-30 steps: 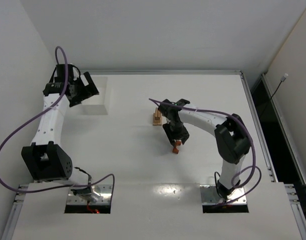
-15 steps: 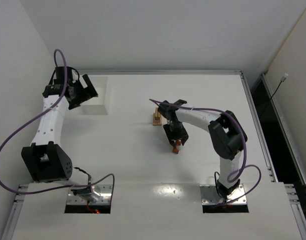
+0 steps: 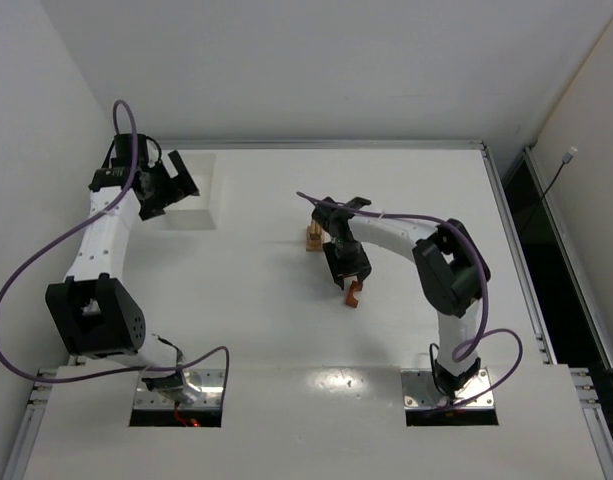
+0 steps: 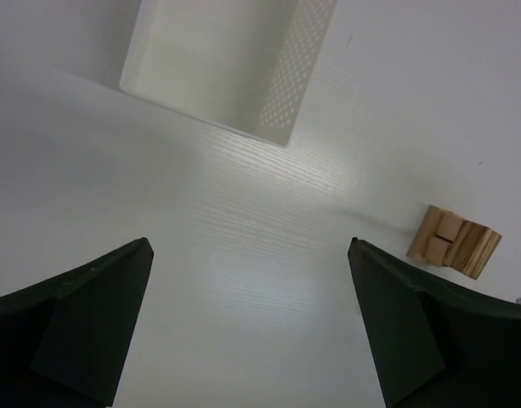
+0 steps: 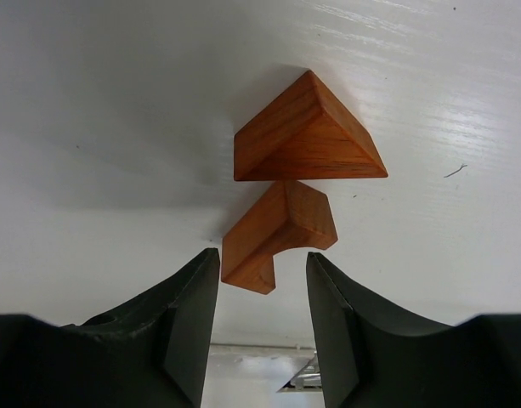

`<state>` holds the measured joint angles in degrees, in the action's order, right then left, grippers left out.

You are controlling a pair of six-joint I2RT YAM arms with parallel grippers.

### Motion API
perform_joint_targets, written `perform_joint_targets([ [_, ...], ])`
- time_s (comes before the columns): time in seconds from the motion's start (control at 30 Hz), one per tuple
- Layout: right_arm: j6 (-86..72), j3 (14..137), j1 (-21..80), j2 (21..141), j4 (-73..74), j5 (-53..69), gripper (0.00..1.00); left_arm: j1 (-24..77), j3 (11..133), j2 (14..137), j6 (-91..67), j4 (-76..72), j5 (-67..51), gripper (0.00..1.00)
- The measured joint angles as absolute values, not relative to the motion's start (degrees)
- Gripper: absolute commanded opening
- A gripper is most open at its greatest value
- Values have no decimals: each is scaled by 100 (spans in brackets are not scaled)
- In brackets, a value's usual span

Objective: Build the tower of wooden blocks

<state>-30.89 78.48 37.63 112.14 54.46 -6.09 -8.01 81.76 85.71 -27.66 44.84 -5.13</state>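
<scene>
Reddish-brown notched block (image 5: 281, 223) between right gripper (image 5: 262, 255) tips; jaws part-open, not clamped.

**Red-brown, tan, white and black**

The triangular wedge (image 5: 309, 132) is a warm reddish-brown with fine darker grain, and the notched block (image 5: 277, 234) shares that colour. The stacked blocks (image 4: 454, 243) are light tan, 1 face striped with brown grain. The tray (image 4: 235, 59) is white, its side wall dotted with a fine perforated mesh. The table (image 4: 268, 212) is white with faint straight grain lines. The left gripper (image 4: 250, 246) and right gripper (image 5: 262, 255) are matt black. Both arms (image 3: 101, 240) are white with black joints, and their cables (image 3: 16, 290) are purple
</scene>
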Motion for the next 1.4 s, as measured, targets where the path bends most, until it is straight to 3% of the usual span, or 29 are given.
perform_joint_targets([
  [0.7, -3133, 7520, 3642, 11301, 5559, -932, 42, -873, 8224, 8777, -2768, 4449, -679, 100],
  [0.87, -3135, 7387, 3583, 11190, 5551, -965, 28, -873, 8243, 8879, -2779, 4445, -751, 100],
  [1.07, -3153, 7214, 3516, 11039, 5544, -991, 28, -873, 8254, 8919, -2794, 4445, -810, 100],
  [1.3, -3135, 6648, 3159, 10733, 5395, -893, 49, -873, 8256, 8919, -2799, 4445, -917, 100],
  [1.4, -3083, 6414, 2945, 10567, 5352, -718, 50, -873, 8254, 8919, -2812, 4442, -965, 100],
])
